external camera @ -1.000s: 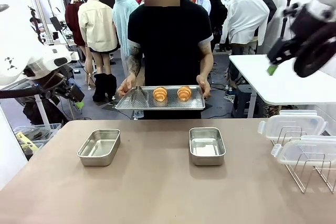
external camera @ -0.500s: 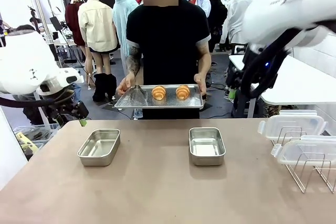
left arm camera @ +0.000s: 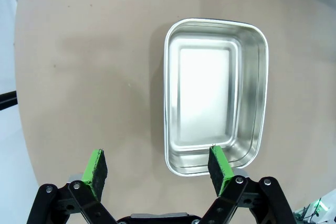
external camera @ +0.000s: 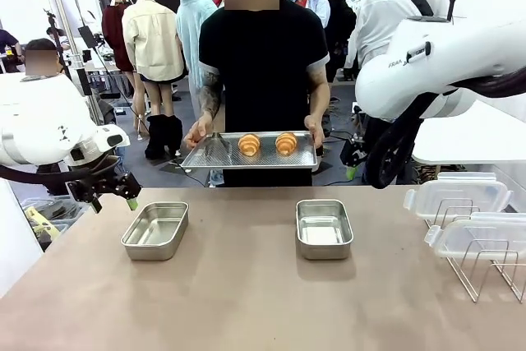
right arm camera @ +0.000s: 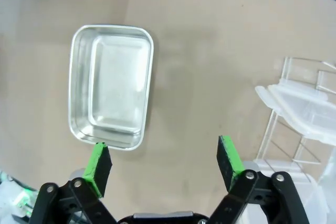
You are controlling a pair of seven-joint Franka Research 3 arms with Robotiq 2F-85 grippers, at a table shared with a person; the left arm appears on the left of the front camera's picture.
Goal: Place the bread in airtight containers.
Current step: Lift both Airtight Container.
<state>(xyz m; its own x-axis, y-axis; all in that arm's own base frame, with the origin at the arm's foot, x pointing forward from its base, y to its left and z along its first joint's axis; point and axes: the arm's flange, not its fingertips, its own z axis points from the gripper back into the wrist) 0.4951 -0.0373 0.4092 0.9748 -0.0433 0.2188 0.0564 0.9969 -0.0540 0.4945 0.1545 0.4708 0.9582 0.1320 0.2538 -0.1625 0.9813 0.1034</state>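
Front view: croissants [external camera: 249, 145] on tray [external camera: 215, 156] (steel)

An empty steel box [left arm camera: 215, 95] sits on a tan table [left arm camera: 89, 66], beyond the left gripper's [left arm camera: 157, 167] spread green fingers.

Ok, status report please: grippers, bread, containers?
Left gripper open beside empty left container. Right gripper open near empty right container. Both croissants on tray held by person. Lids off, on rack.
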